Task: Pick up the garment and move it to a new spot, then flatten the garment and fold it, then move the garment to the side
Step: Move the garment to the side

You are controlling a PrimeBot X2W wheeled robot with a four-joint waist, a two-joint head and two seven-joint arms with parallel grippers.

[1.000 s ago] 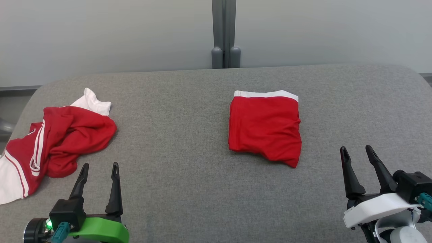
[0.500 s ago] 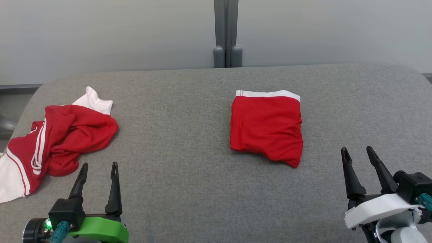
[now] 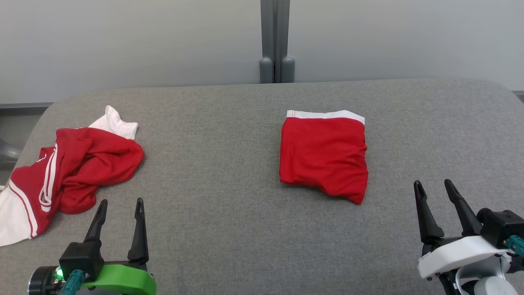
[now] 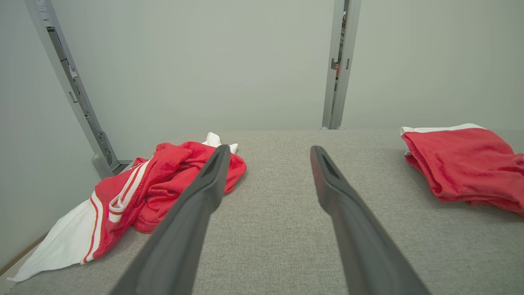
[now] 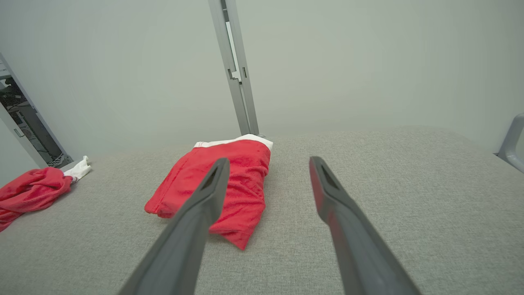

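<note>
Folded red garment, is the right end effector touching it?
Apart. The head view shows a bare strip of grey table between the folded red garment and the open right end effector.

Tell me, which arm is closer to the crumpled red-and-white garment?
The left. The left fingers rest just short of the crumpled red-and-white garment; the right fingers sit far across, beyond the folded red garment.

The folded red garment (image 3: 323, 157), white-banded, lies flat right of centre; the crumpled red-and-white garment (image 3: 77, 172) lies heaped far left.
</note>
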